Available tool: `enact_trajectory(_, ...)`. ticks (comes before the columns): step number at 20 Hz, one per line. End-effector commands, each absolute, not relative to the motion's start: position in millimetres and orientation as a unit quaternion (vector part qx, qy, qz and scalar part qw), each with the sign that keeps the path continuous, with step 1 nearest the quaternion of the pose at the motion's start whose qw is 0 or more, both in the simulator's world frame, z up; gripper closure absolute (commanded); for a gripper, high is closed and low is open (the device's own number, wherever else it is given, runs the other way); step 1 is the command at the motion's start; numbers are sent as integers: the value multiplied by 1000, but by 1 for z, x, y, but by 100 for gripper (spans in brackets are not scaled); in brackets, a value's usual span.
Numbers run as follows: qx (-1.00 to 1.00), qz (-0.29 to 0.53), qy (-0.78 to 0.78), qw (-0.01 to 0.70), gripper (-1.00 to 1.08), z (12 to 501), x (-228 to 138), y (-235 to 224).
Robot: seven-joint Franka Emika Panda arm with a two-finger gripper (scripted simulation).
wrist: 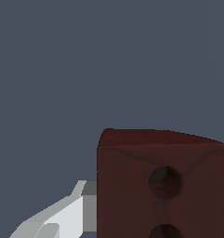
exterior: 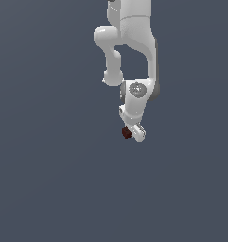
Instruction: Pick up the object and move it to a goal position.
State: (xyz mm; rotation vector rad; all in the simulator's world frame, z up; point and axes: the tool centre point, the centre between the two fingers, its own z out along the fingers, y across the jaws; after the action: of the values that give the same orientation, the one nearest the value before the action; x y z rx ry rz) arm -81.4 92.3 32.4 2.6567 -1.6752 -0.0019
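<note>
- Uniform dark slate-blue background (exterior: 49,179) fills both views; no edge, seam or horizon is visible in it.
- White Panda arm (exterior: 134,42) enters from the upper edge of the exterior view and hangs downward, with its links folded near one another.
- Grey round joint cap (exterior: 136,89) sits on the wrist section, above the gripper.
- Gripper (exterior: 132,133) forms the lowest part of the arm in the exterior view. It is white and points down and toward the exterior view's left.
- Object (exterior: 127,133), a small dark red-brown block, sits at the tip of the gripper, touching it on the side toward the exterior view's left. It is far smaller than the gripper body.
- Wrist view: the object (wrist: 164,186) appears close to the camera as a red-brown block with one flat face toward the lens.
- Two dark round holes mark that face: one fully visible (wrist: 164,182), the other (wrist: 164,231) cut off by the frame edge.
- One white-and-grey finger (wrist: 71,214) lies against the side of the object, touching it.
- The opposite finger is outside the wrist frame.
- Gripper state: fingers wide apart, closed onto the object, judging from the contact at the visible finger and the block's position at the tip.
</note>
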Motion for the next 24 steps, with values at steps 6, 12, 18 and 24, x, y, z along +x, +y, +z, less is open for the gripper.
enact_trajectory(6, 846, 0, -534, 0, 108, 64, -69, 93)
enact_trajectory(12, 846, 1, -534, 0, 108, 109, -52, 95)
enact_trajectory(18, 845, 1, -534, 1, 108, 166, -29, 96)
enact_trajectory(24, 845, 1, -534, 1, 108, 224, -7, 98)
